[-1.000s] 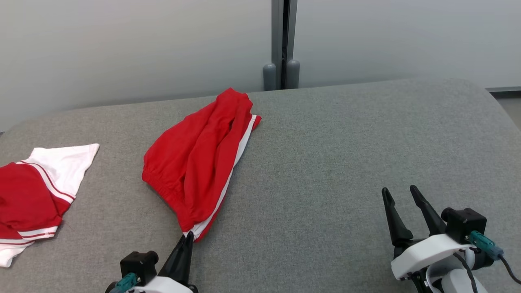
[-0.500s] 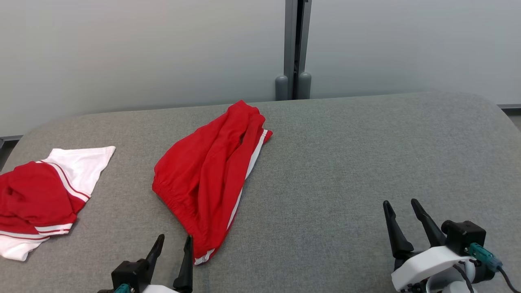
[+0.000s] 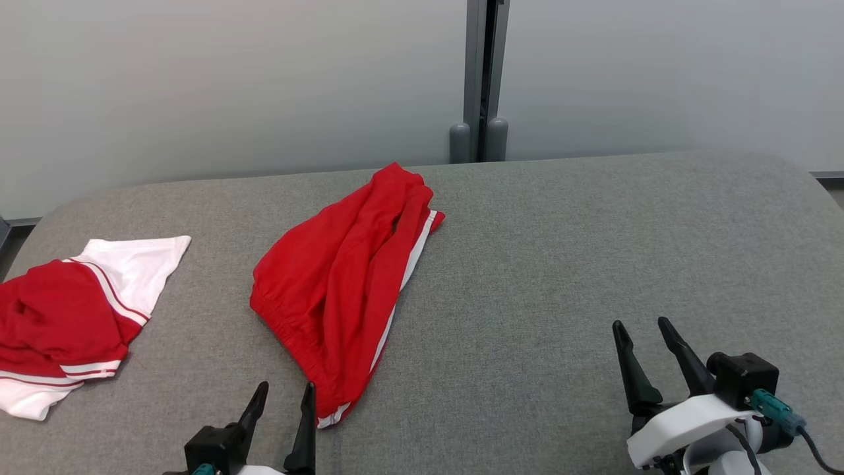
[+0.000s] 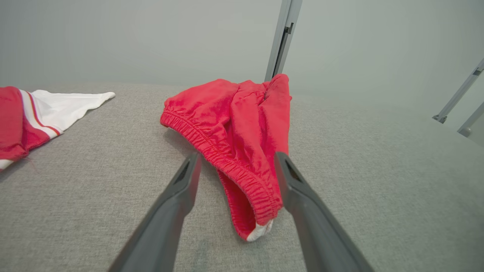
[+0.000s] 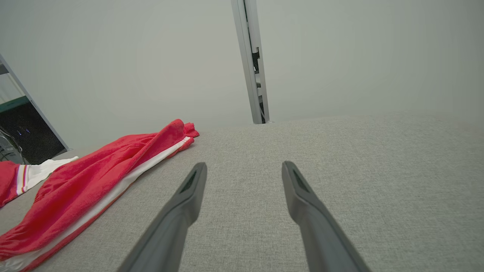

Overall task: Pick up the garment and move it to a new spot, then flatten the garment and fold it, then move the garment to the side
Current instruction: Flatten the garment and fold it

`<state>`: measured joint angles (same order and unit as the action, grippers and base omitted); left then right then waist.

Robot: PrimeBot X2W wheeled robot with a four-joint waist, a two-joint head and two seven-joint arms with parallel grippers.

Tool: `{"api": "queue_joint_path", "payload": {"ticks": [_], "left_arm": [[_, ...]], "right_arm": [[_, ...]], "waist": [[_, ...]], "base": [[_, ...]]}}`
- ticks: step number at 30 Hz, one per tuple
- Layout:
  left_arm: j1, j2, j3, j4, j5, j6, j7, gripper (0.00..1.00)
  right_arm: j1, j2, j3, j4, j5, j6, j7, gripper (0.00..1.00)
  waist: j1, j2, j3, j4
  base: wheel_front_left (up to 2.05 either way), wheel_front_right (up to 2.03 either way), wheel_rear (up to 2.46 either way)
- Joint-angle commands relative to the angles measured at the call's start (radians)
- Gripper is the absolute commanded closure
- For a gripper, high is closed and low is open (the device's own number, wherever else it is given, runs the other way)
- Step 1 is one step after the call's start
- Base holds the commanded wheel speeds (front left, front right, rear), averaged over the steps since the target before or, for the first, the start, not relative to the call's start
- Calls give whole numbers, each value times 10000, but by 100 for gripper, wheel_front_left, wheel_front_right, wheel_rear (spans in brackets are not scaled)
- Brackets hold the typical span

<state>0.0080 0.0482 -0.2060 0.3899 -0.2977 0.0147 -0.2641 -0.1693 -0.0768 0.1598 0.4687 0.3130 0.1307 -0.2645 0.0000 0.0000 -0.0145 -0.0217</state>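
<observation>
- The red garment [image 3: 343, 284], a pair of shorts with a white side stripe, is laid on the grey padded table [image 3: 560, 264], left of the middle in the head view.
- It is stretched in a slanted line: one end is near the far edge of the table, and the other end, a narrow corner, is close to the near edge.
- The cloth is bunched in long folds and is not flat; the elastic waistband is seen along its left side.
- The left gripper [image 3: 286, 386] is placed at this near corner, with its two fingers spread apart.
- In the left wrist view the corner of the waistband is seen lying between the fingers, not pinched. Whether a finger touches the cloth cannot be told.
- The right gripper [image 3: 639, 322] is held over bare table, well apart from the garment, with its fingers also spread and nothing between them.
- A second red and white garment [image 3: 66, 316] is seen crumpled at the left edge of the table.
- A grey post [image 3: 484, 79] is seen against the pale wall behind the table.
</observation>
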Motion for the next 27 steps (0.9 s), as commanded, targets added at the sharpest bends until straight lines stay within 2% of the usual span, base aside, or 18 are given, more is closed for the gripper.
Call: {"api": "queue_joint_path", "payload": {"ticks": [1,7,12,20,27], "left_arm": [[21,44,20,-41,8,23,-3,0],[-223,42,-160,-3,-109,76,-3,0],[-563,45,-528,-75,-281,126,-3,0],[-1287,42,-1199,-338,-531,231,-3,0],[-1932,44,-1836,-706,-779,351,-3,0]], "right_arm": [[-26,-57,-27,22,5,1,4,0],[-238,-151,118,207,4,1,4,0],[-1044,-355,531,627,49,-1,4,0],[-3387,-1034,1268,1892,53,-1,6,0],[-5594,-1835,2306,3571,207,-1,12,0]], "waist": [[0,0,8,8],[0,0,286,225],[0,0,903,761],[0,0,1896,2003],[0,0,2831,3103]], "base": [[0,0,0],[0,0,0],[0,0,0],[0,0,0],[0,0,0]]}}
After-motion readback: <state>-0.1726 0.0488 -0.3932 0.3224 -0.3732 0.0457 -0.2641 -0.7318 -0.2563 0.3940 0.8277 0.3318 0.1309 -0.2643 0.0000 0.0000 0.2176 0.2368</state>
